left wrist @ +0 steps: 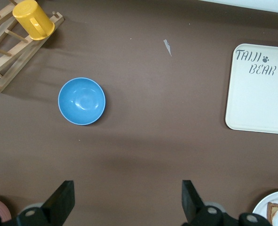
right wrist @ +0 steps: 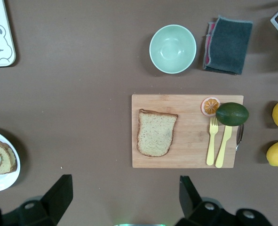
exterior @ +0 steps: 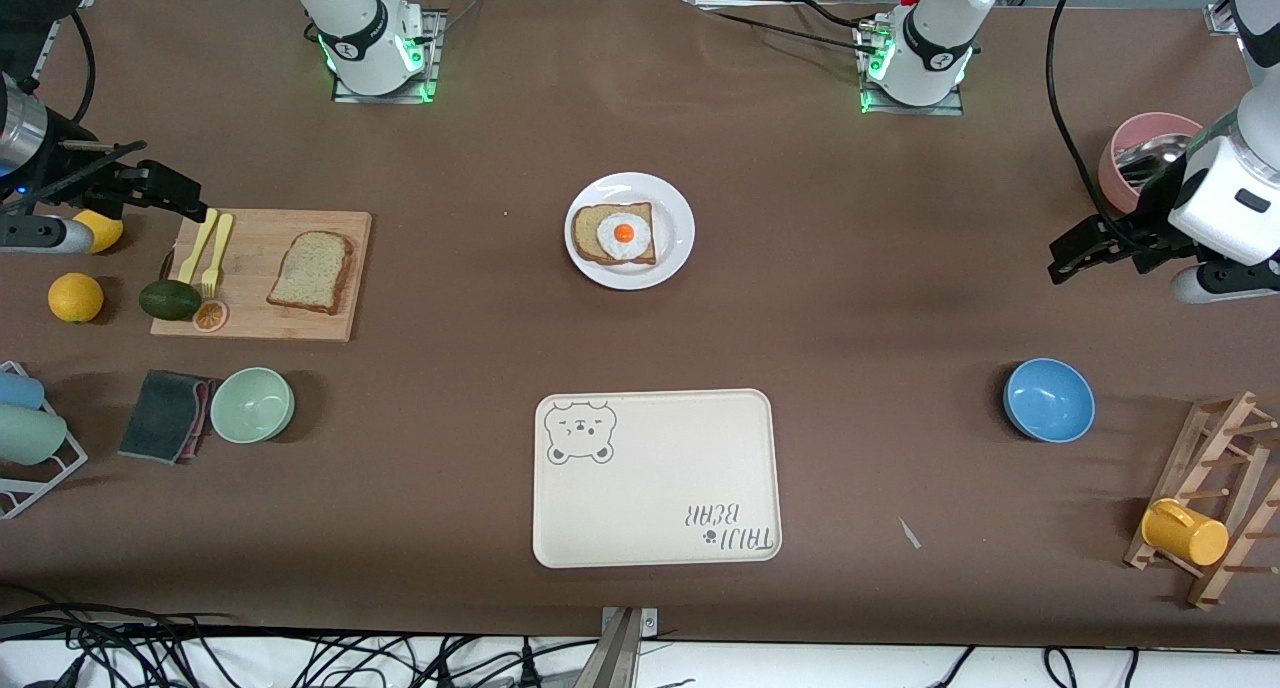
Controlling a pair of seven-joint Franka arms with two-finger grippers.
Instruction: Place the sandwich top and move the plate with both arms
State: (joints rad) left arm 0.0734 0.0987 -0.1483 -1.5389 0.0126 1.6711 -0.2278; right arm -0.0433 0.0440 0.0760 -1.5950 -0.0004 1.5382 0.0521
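The sandwich top [exterior: 312,271] is a plain brown-crusted bread slice lying flat on a wooden cutting board [exterior: 250,313] toward the right arm's end of the table; it also shows in the right wrist view [right wrist: 156,132]. The white plate [exterior: 678,230] sits at the table's middle and bears a bread slice with a fried egg [exterior: 615,234]. My right gripper [exterior: 185,200] is open and empty, up in the air over the table beside the board's end. My left gripper [exterior: 1075,256] is open and empty, high over the left arm's end of the table. In the wrist views, both the right gripper [right wrist: 124,197] and the left gripper [left wrist: 127,200] have jaws spread wide over bare table.
A cream bear tray [exterior: 655,478] lies nearer the camera than the plate. A blue bowl [exterior: 1048,399], a pink bowl [exterior: 1140,158] and a wooden rack with a yellow mug [exterior: 1185,531] are at the left arm's end. A green bowl [exterior: 252,404], cloth [exterior: 165,415], avocado [exterior: 169,299], fork, knife and citrus fruit [exterior: 75,297] are on or beside the board.
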